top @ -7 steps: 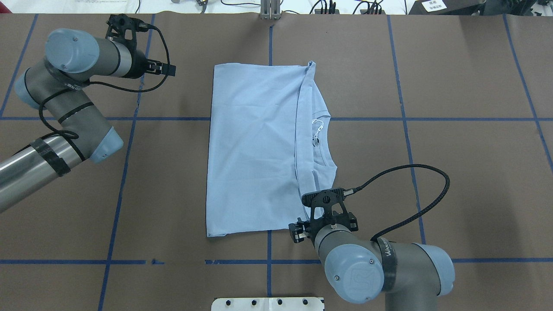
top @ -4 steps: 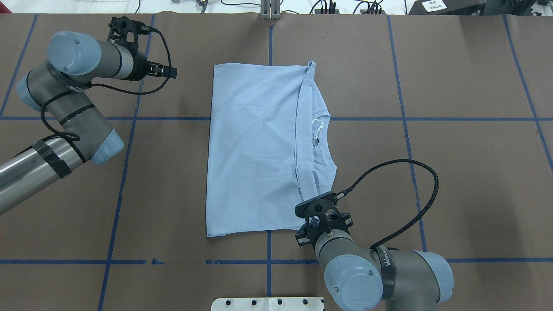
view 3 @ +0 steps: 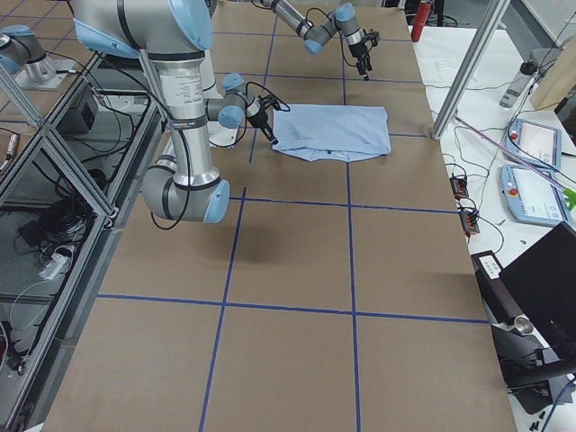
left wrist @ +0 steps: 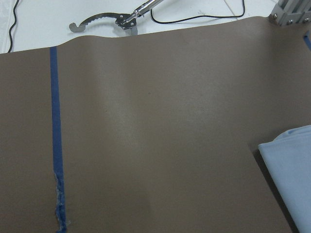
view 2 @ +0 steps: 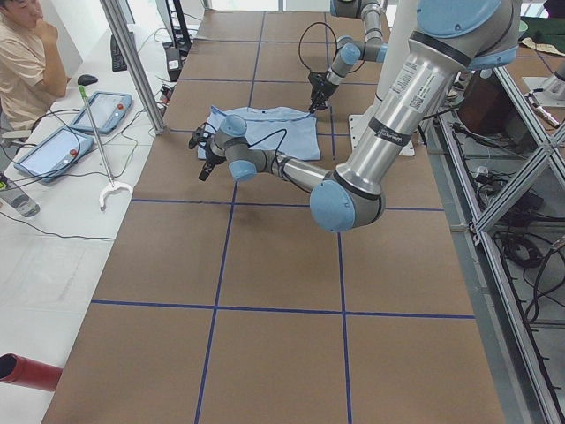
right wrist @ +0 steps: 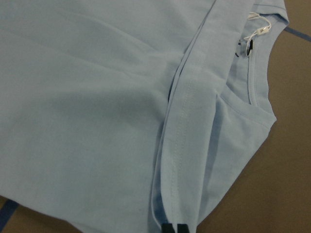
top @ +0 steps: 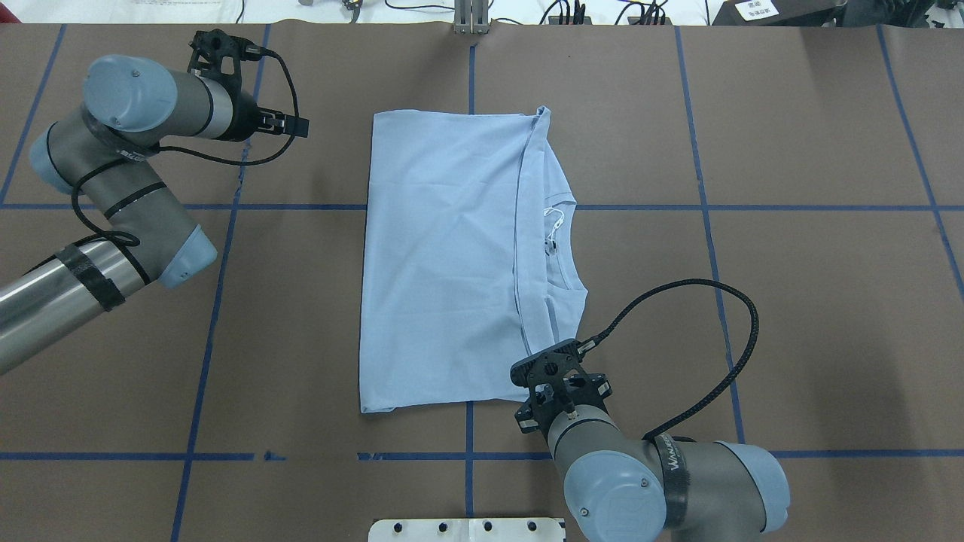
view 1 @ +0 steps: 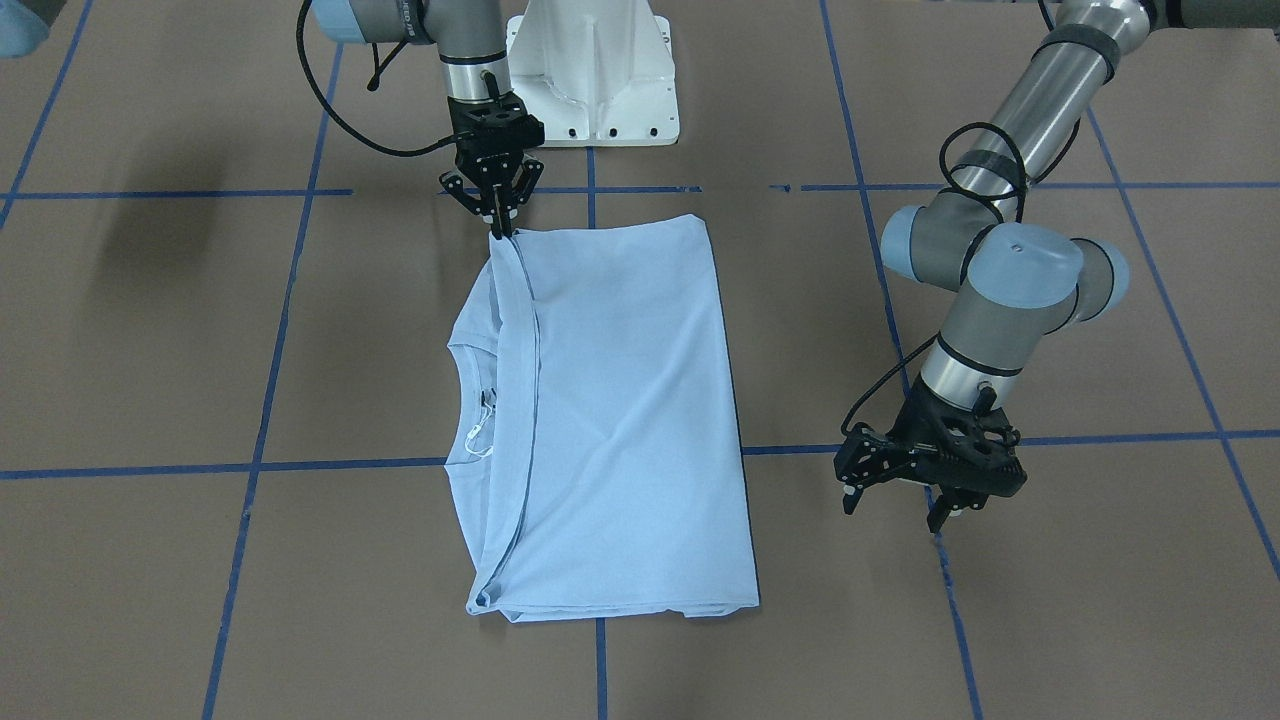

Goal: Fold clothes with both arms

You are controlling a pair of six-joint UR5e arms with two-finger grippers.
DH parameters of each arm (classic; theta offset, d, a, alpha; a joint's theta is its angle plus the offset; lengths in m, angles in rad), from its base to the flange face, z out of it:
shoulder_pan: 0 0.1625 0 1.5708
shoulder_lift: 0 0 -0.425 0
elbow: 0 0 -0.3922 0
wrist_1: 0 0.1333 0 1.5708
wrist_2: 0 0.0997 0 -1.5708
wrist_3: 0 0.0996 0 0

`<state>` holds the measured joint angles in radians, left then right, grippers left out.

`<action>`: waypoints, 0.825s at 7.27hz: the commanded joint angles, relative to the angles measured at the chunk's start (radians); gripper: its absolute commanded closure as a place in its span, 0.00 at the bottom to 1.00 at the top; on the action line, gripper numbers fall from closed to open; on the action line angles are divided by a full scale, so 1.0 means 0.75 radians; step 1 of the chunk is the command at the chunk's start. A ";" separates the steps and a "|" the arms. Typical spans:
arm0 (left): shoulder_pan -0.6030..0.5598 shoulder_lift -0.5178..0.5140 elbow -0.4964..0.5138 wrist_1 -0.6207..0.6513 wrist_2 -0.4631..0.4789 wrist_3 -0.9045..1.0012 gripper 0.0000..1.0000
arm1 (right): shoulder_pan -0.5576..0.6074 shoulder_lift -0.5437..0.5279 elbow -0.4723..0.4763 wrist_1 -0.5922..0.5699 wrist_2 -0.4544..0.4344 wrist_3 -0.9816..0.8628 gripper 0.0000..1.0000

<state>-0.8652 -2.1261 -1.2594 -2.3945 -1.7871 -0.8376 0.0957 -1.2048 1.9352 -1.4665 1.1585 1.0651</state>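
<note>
**Ana:** Where's the T-shirt lying?

**Ben:** Flat on the middle of the brown desk, folded into a long rectangle. One layer is laid over the rest, and its hem runs as a straight seam from the far edge to the near edge. The collar sticks out past that seam on the robot's right, with a white tag on a string showing inside it.

**Ana:** And the right end effector?

**Ben:** It points down at a slant at the shirt's corner nearest the robot, where the hem seam ends. Its wrist camera shows the two dark fingertips drawn close together and still closing over the hem strip, so it is not yet clamped on the cloth.

**Ana:** What about the left end effector?

**Ben:** It hangs over bare desk on the robot's left, well apart from the shirt and level with its far end. The fingers are spread, with nothing between them. Its wrist camera sees mostly brown desk, a blue tape line, and just one corner of the shirt at the lower right.

**Ana:** Anything else around?

**Ben:** The white pedestal stands just behind the shirt's near edge. In the left side view, a person sits beyond the desk's far side.
</note>
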 commanded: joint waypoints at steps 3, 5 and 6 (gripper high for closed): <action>0.012 0.000 0.000 0.000 0.000 0.000 0.00 | 0.016 -0.007 0.058 -0.004 -0.013 0.016 1.00; 0.012 0.000 0.002 0.000 0.000 0.000 0.00 | 0.014 -0.209 0.162 -0.004 -0.005 0.166 1.00; 0.012 0.000 0.000 0.000 0.000 0.002 0.00 | -0.003 -0.269 0.177 -0.002 -0.004 0.333 1.00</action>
<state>-0.8564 -2.1261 -1.2587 -2.3946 -1.7871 -0.8373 0.1030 -1.3370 2.0391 -1.4692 1.1536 1.1882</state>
